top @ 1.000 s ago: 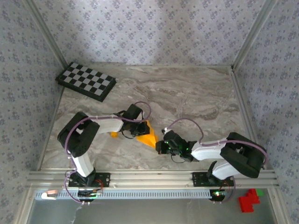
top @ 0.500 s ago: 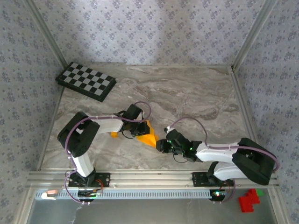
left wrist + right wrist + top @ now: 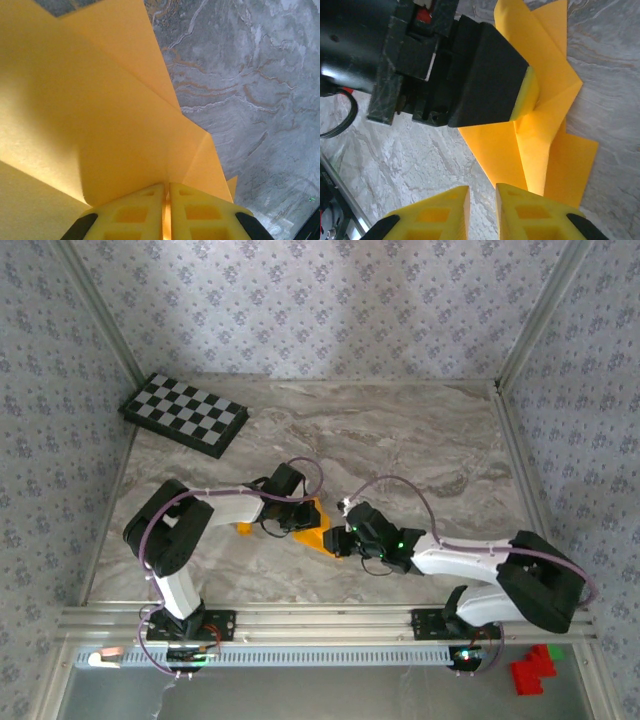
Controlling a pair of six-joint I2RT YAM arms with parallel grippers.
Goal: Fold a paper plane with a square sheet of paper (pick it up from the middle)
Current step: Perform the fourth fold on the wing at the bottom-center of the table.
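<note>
Two end effectors meet at the paper, which lies partly folded near the middle of the table. It looks light and limp, likely to crease at a touch and slide on the marble, so a thin pinch on a flap or edge seems best. The left end effector is closed on it where the folds meet. The right end effector is barely parted and holds nothing, with the nearest flap just ahead of its tips.

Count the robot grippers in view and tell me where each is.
2. The left gripper is shut on the folded sheet of paper near the middle of the table; the right gripper hovers just right of it, jaws slightly apart.
</note>
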